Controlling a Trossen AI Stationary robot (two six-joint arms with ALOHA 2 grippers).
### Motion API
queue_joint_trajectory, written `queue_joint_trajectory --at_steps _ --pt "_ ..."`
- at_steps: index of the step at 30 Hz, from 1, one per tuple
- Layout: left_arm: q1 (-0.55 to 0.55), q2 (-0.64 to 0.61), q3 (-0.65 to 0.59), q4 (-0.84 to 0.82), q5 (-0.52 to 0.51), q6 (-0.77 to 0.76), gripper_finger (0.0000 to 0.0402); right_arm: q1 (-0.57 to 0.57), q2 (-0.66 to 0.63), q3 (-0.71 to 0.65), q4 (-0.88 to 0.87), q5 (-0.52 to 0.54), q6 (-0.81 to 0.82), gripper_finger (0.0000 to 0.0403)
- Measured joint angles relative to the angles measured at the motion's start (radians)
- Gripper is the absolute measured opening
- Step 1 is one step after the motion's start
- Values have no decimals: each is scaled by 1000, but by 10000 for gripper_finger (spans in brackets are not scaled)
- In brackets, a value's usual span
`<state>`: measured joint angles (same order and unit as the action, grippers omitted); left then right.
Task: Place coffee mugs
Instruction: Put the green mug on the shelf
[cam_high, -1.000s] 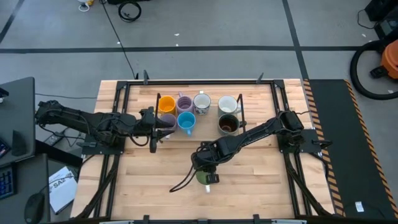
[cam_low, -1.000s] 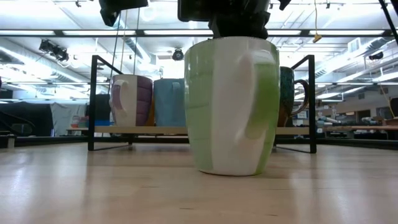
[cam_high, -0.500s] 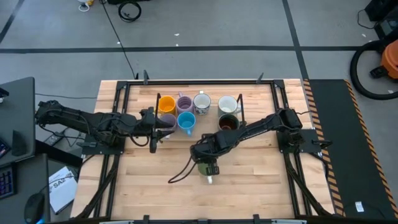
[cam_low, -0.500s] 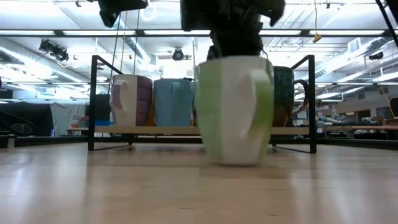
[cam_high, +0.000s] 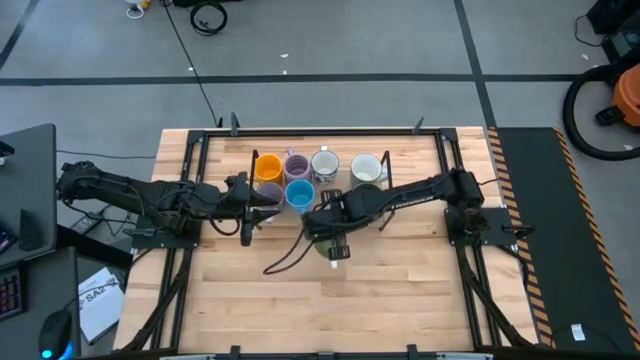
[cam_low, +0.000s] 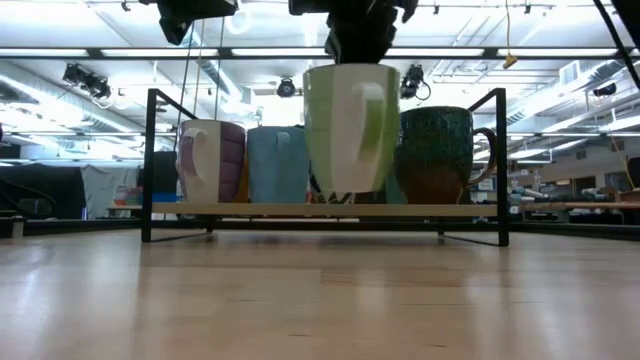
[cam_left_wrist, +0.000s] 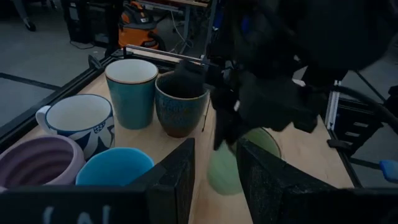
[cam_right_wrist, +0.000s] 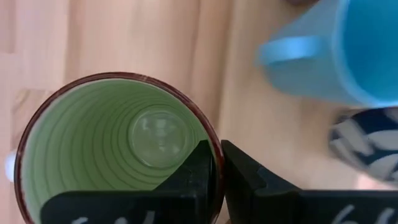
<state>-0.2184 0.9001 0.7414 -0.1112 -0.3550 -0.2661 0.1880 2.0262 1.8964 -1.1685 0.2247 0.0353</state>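
Above table, right gripper (cam_right_wrist: 216, 180) pinches green mug (cam_low: 350, 125) rim, mug lifted clear.

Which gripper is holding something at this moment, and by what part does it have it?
The right gripper holds the green mug by its rim, one finger inside and one outside the wall, the mug lifted off the table. The left gripper is open and holds nothing.

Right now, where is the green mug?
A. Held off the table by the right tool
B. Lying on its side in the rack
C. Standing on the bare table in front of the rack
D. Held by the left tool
A: in the low view the green mug hangs clear of the table, and the right tool pinches its rim.
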Motion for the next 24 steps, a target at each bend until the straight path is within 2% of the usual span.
queue_joint_trajectory --at_steps 24 --pt "0 0 0 -59 0 -8 123 -247 -26 -8 24 -10 -143 33"
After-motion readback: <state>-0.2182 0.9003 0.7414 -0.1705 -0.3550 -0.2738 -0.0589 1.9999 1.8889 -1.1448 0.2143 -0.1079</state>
